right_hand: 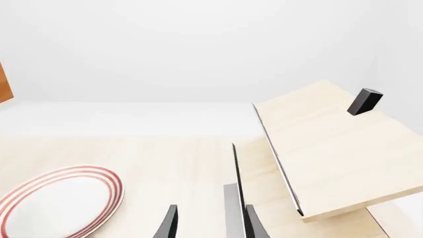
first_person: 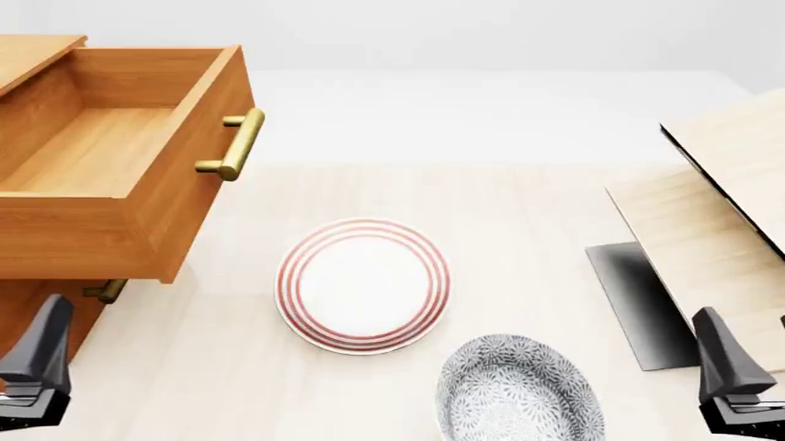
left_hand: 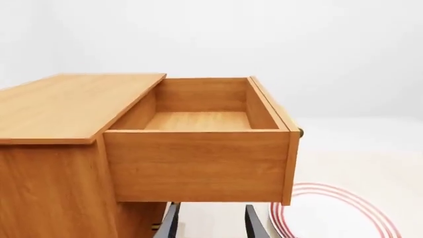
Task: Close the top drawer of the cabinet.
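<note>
The cabinet (first_person: 31,312) stands at the table's left, orange-brown wood. Its top drawer (first_person: 86,156) is pulled far out and empty, its brass bar handle (first_person: 233,145) facing right. The lower drawer's handle (first_person: 107,291) shows under it. My left gripper (first_person: 47,354) is open and empty at the near left, beside and below the drawer. In the left wrist view the gripper (left_hand: 211,225) looks at the drawer's side wall (left_hand: 198,163) and the cabinet (left_hand: 59,188). My right gripper (first_person: 726,360) is open and empty at the near right, far from the cabinet; it also shows in the right wrist view (right_hand: 210,225).
A red-ringed white plate (first_person: 362,285) lies mid-table, right of the drawer. A grey patterned plate (first_person: 517,390) lies near the front. Pale wood panels (first_person: 723,211) and a dark grey slab (first_person: 638,303) stand at the right.
</note>
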Robot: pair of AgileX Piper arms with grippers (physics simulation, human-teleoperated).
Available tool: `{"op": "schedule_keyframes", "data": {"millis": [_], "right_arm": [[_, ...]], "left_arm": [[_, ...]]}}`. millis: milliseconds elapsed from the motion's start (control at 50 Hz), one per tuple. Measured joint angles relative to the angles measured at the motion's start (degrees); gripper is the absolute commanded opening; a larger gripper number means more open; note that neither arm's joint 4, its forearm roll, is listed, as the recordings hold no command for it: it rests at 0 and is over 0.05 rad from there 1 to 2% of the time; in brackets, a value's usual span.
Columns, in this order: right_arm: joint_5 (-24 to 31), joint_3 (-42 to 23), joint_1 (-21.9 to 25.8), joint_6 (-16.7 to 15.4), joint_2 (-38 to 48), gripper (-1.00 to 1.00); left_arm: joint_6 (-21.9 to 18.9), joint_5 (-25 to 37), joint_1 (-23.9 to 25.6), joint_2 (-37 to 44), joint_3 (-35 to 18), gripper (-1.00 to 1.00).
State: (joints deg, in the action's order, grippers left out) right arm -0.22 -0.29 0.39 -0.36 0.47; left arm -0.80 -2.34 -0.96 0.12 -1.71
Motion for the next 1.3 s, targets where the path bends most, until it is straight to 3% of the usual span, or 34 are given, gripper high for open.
{"op": "schedule_keyframes", "data": {"millis": [500, 1300], "right_arm": [[0.1, 0.0, 0.0, 0.0, -0.1, 1.00], [-0.8, -0.1, 0.0, 0.0, 0.9, 1.00]], "left_arm": [[-2.2, -2.4, 1.0, -0.1, -4.5, 1.00], [-4.4, 8.0, 6.6, 1.5, -17.3, 1.00]]}}
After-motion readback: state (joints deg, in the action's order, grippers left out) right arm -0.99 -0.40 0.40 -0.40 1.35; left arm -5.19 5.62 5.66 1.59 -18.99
